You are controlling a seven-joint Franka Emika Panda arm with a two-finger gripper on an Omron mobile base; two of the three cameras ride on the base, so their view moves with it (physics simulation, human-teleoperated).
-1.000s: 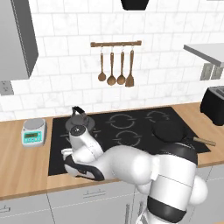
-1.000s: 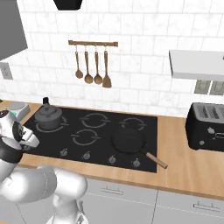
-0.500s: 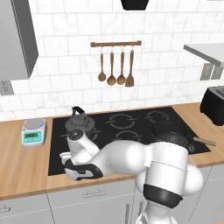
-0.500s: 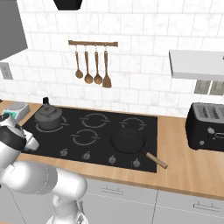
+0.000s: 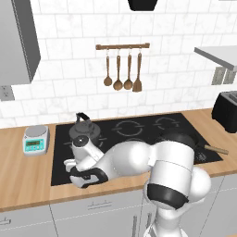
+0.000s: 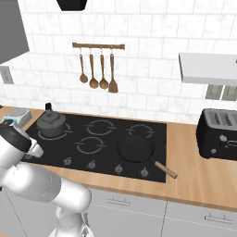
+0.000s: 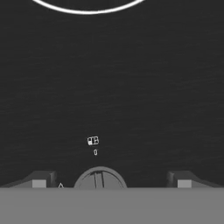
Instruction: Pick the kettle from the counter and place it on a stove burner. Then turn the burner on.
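Left base view: kettle (image 5: pixel 85 131) sits on the stove burner (image 5: pixel 102 137) at the cooktop's 10 o'clock corner; gripper (image 5: pixel 77 174) hangs low over the front edge by the table (image 5: pixel 22 175).
Right base view: kettle at the frying pan's (image 6: pixel 135 149) 9 o'clock.
Hand view: fingertips (image 7: pixel 40 180) spread wide, empty, flanking a knob (image 7: pixel 99 178).

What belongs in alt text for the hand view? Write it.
Close over the black glass cooktop, a round grey stove knob sits between the two open dark fingertips. Small white markings are printed above the knob, and a white ring's arc curves along the top edge.
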